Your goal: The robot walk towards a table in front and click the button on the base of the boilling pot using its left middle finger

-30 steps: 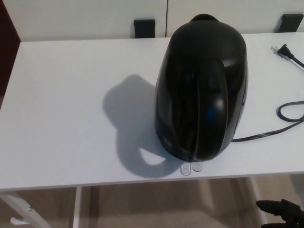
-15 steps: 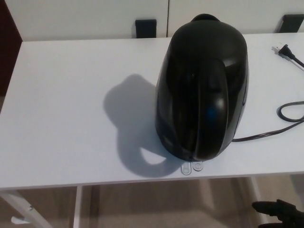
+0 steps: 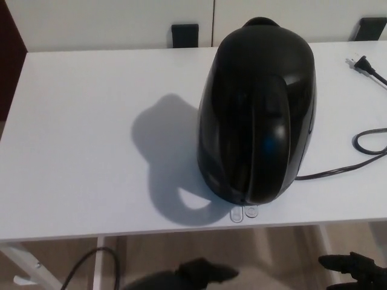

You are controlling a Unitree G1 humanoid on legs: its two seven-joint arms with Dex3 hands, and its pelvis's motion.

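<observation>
- Black power cord (image 3: pixel 338 171) trails to 3 o'clock of the kettle (image 3: pixel 257 112); plug (image 3: pixel 360 63) at 2 o'clock.
- Kettle sits near the white counter (image 3: pixel 78 151) front edge, its clear buttons (image 3: pixel 243 212) toward the robot.
- Left robot hand (image 3: pixel 202 272) and right robot hand (image 3: pixel 357 269) below the edge, around 6 o'clock; grip state of both: cannot tell.

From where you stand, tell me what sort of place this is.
Probably an indoor office or lab test setup, not a kitchen: a plain white table against white panels, holding only a black electric kettle, whose power cord lies unplugged with the plug on the tabletop.
</observation>
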